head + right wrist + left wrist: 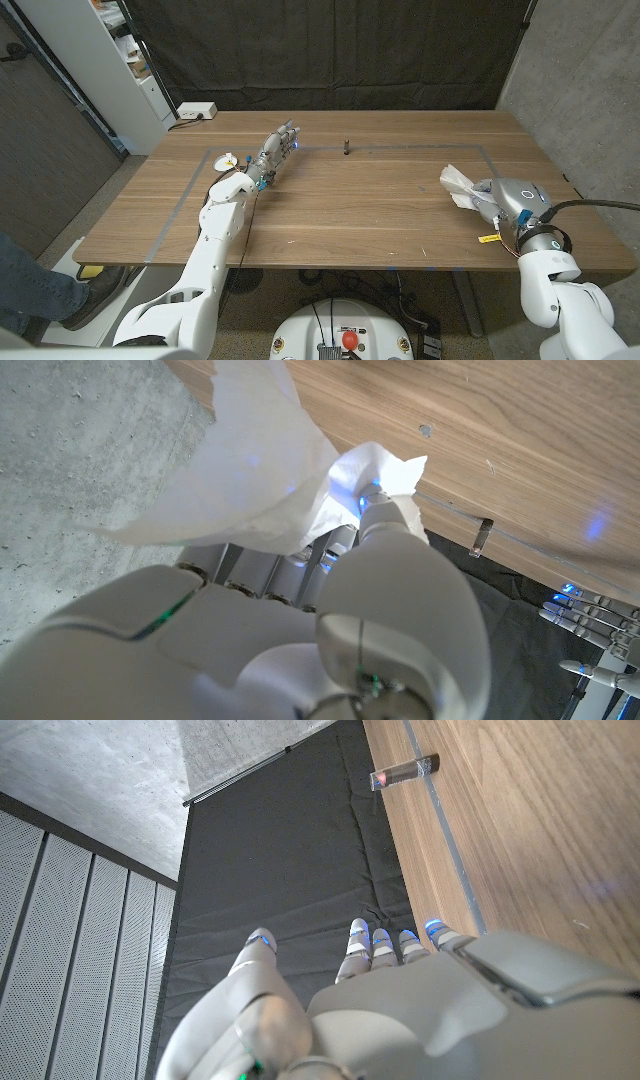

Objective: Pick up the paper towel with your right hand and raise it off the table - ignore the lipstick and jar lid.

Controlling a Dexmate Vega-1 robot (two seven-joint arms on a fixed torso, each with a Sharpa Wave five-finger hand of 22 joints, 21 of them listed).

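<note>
On the smooth wooden table, the left hand is seen at the left with fingers apart, holding nothing; a white jar lid lies beside it and a slim dark lipstick stands mid-table. At the right edge, the crumpled, soft white paper towel is pinched by the right hand. The grasp is judged made, and the towel is already lifted off the table.

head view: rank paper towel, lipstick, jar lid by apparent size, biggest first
1. paper towel, held in the right hand, clearly largest.
2. and 3. jar lid and lipstick: both tiny; the lid looks slightly bigger, but I wouldn't rank them firmly.
</note>
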